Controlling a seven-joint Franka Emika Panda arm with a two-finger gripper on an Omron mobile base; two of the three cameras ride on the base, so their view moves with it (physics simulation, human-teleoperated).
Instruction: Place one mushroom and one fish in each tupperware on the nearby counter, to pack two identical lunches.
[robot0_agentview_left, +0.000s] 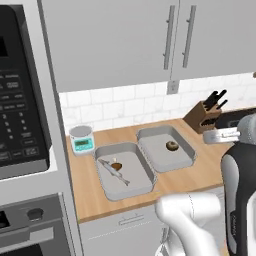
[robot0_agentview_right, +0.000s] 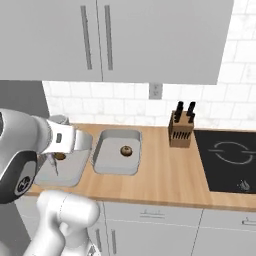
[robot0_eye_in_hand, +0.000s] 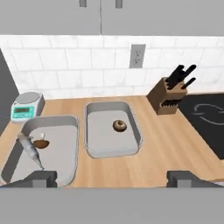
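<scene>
Two grey tupperwares lie side by side on the wooden counter (robot0_eye_in_hand: 162, 144). The left tupperware (robot0_eye_in_hand: 61, 153) (robot0_agentview_left: 135, 175) holds a slim silver fish (robot0_eye_in_hand: 29, 148) (robot0_agentview_left: 114, 171) and a brown mushroom (robot0_eye_in_hand: 40, 143) (robot0_agentview_left: 116, 165). In the right tupperware (robot0_eye_in_hand: 103, 140) (robot0_agentview_left: 160, 155) sits a lone brown mushroom (robot0_eye_in_hand: 119, 126) (robot0_agentview_left: 172, 145) (robot0_agentview_right: 126, 150). My gripper (robot0_eye_in_hand: 113, 178) hangs open above the counter's front edge, back from both containers, with nothing between its fingertips (robot0_eye_in_hand: 41, 178). My arm hides part of the left tupperware (robot0_agentview_right: 70, 175) in the right base view.
A small round scale with a teal display (robot0_eye_in_hand: 27, 106) stands behind the left tupperware. A knife block (robot0_eye_in_hand: 170, 94) sits by the tiled wall, and a black cooktop (robot0_agentview_right: 230, 160) lies to its right. An oven column (robot0_agentview_left: 25, 125) bounds the counter's left end.
</scene>
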